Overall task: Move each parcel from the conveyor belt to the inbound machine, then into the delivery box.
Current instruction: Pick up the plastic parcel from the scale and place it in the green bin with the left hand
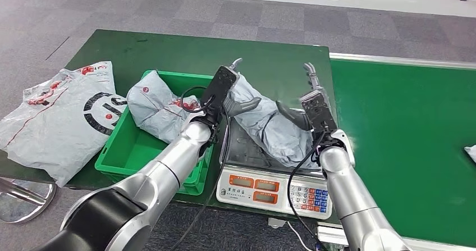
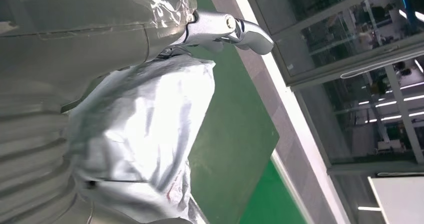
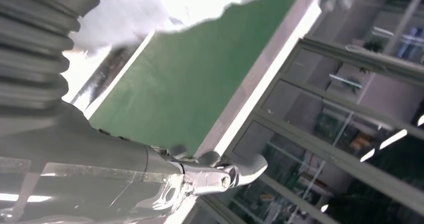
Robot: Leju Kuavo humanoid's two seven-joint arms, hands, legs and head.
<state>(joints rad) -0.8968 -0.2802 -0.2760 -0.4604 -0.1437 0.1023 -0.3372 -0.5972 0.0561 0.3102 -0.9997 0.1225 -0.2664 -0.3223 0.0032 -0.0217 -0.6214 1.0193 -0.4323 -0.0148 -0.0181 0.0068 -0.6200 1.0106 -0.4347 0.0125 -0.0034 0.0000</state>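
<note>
While lying across the steel pan of the scale (image 1: 250,150), the grey parcel (image 1: 269,122) runs its long axis from far-left to near-right, sloping down toward the keypad end. Flanked on both sides: left hand (image 1: 227,88) against the upper far end, thumb laid onto the wrapping and fingers (image 1: 237,64) pointing up past it; right hand (image 1: 311,102) at the near-right end, thumb toward the parcel, fingers (image 1: 309,71) raised and apart. Looks like a two-handed squeeze along the long axis rather than a pinch; cannot tell from these views whether either hand bears weight. Green bin (image 1: 120,150) sits just beside the scale on the left, already holding another grey parcel (image 1: 154,105), so the left hand is nearer the drop. Probably weighing done or under way, with the lift leftward into the bin to follow. Conveyor belt (image 1: 404,144) lies to the right, a further white parcel (image 1: 470,151) at its edge; a large flat mailer bag (image 1: 62,116) rests left of the bin.
</note>
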